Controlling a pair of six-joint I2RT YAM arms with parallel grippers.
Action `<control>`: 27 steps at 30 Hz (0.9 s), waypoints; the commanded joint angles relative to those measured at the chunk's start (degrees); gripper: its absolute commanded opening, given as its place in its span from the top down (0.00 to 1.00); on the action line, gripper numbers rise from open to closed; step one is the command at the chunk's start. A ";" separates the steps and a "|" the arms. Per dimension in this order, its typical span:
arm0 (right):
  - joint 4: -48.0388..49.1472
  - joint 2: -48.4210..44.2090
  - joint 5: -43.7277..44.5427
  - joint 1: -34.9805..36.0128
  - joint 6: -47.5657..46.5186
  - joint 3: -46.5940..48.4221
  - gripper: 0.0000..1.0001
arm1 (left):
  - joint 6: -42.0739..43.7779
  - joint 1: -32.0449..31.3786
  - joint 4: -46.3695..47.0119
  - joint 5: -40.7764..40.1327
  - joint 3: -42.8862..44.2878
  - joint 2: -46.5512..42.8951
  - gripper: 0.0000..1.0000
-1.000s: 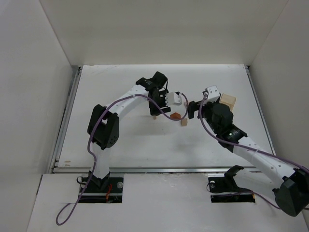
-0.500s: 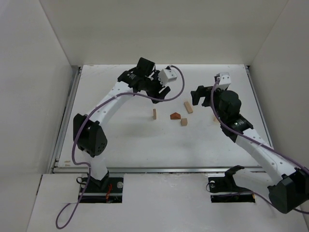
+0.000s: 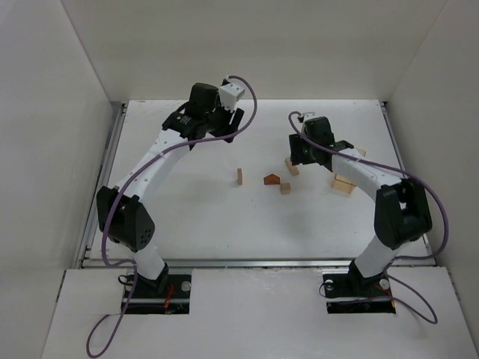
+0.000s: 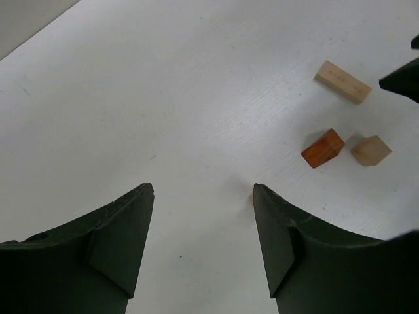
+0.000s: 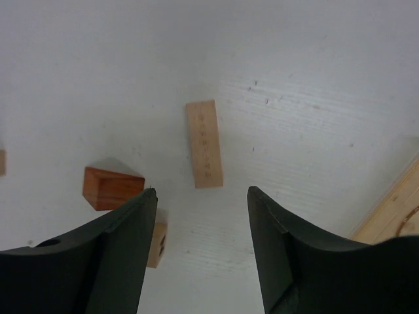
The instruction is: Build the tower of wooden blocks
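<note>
Right gripper [image 5: 201, 191] spread, empty, over flat-lying pale tan block [image 5: 204, 144] at centre frame: block just above the jaw gap, long axis vertical in frame, crosswise to closing line. Reddish-brown roof piece [image 5: 111, 186] lower left. Left gripper [image 4: 203, 190] spread too, well apart; right arm nearer.

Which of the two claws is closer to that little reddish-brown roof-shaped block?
Right. The right gripper hangs open just beyond the reddish-brown block, a little to its right. The left gripper, also open, is farther off, toward the table's far left.
</note>
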 commanded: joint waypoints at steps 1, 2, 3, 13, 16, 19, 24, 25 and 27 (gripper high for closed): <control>-6.59 4.05 -1.42 -0.26 -2.24 4.43 0.38 | -2.54 1.25 1.55 -1.94 -0.76 -2.89 0.41; -7.38 5.63 -1.42 -0.26 -2.24 6.00 0.39 | -1.85 1.86 1.54 -1.94 -0.76 -2.89 0.41; -8.17 8.69 -1.42 -0.26 -2.24 6.80 0.39 | -1.32 1.87 1.54 -1.94 -1.28 -2.89 0.41; -10.29 17.94 1.74 -0.26 -2.24 11.46 0.32 | 2.20 1.87 -0.22 -0.62 -2.34 -2.89 0.41; -10.99 19.53 2.89 -0.26 -2.24 11.47 0.37 | 2.81 1.87 -0.22 -0.62 -2.34 -2.89 0.41; -10.99 20.15 3.41 -0.26 -2.24 12.08 0.49 | 3.34 1.87 0.40 -0.62 -2.34 -2.89 0.41; -11.60 20.67 1.22 -0.26 -2.24 12.61 0.73 | 3.87 1.87 0.40 0.52 -2.34 -2.36 0.41; -11.61 20.67 1.22 -0.26 -2.76 12.61 0.76 | 4.40 1.87 0.40 0.52 -2.34 -2.36 0.41; -11.61 21.20 1.22 -0.26 -2.77 13.13 0.86 | 4.40 1.87 0.40 0.52 -2.86 -2.36 0.41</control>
